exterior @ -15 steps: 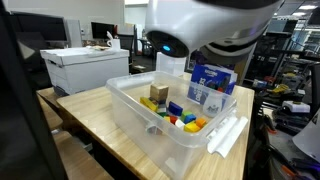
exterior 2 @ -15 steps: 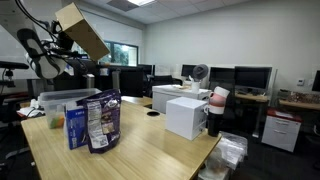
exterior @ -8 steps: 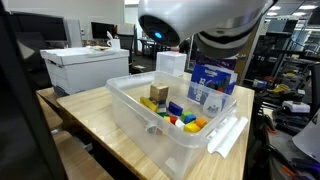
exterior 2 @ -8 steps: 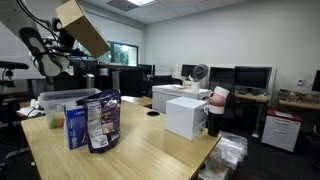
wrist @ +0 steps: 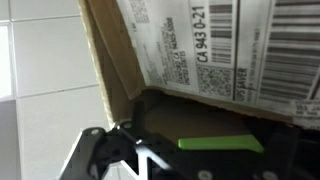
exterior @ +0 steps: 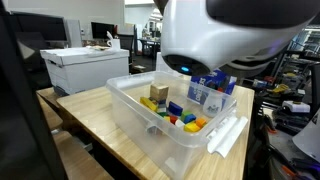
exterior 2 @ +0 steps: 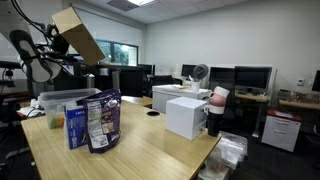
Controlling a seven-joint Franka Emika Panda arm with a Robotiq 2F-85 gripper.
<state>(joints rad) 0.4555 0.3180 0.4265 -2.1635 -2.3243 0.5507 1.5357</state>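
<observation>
My tool (wrist: 150,158), jaws at full spread, carries the tilted cardboard box (exterior 2: 80,35) aloft in the frame's upper left -- I judge so slack a hold could drop it onto the clear bin (exterior 2: 60,98) below.

Exterior cam sits close over the clear bin (exterior: 135,115), with my arm (exterior: 235,35) filling the top of frame. Exterior cam set well back looks along the table (exterior 2: 150,150) into the office. Both show bin and table. My wrist cam sits tight against the cardboard box (wrist: 200,50).
</observation>
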